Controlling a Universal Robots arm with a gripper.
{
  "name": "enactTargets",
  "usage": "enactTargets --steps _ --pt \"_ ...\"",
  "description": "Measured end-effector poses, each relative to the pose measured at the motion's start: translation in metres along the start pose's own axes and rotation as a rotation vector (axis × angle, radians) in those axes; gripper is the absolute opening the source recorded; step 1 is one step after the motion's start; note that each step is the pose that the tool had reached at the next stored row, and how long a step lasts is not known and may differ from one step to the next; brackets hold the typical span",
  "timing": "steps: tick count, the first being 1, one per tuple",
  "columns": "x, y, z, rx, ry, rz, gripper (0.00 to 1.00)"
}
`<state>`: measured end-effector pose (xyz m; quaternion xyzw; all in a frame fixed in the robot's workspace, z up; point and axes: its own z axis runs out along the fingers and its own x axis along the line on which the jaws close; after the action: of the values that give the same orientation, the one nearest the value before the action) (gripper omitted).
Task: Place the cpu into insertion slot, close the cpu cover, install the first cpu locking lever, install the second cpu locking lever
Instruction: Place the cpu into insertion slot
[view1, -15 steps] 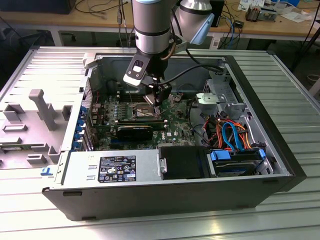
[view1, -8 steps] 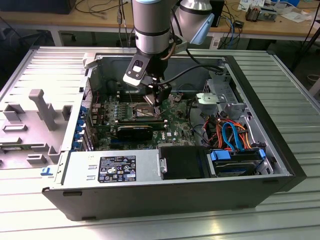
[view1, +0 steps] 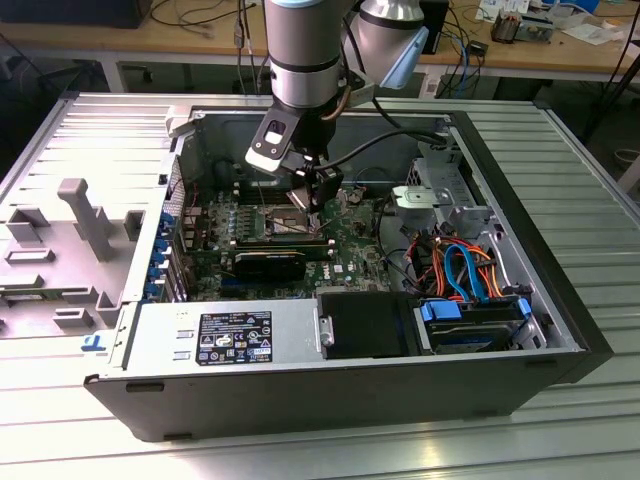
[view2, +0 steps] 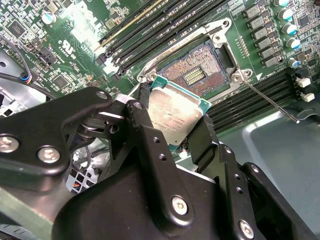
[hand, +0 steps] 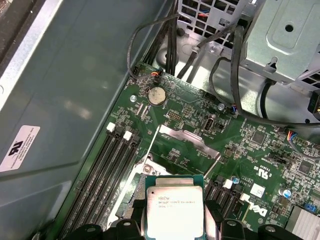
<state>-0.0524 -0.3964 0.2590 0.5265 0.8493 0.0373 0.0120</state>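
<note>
Clamping the cpu (view2: 177, 112) by two opposite edges, the jaws are holding it just above the insertion slot (view2: 196, 75). The slot is lying uncovered.

The cpu (view2: 177, 116) has a silvery-grey top with a teal-green border. The gripper (view2: 171, 114) is matt black with silver screws. The insertion slot (view2: 195, 75) shows a brownish-gold grid of contacts inside a silver rim. The motherboard (hand: 185, 150) is green; the cables (view1: 462, 268) are orange and blue.
</note>
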Motion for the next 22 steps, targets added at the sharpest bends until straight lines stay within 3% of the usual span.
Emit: enactTargets --steps 22 --pt "0.0000 0.0000 0.0005 -0.0004 -0.0016 0.020 0.55"
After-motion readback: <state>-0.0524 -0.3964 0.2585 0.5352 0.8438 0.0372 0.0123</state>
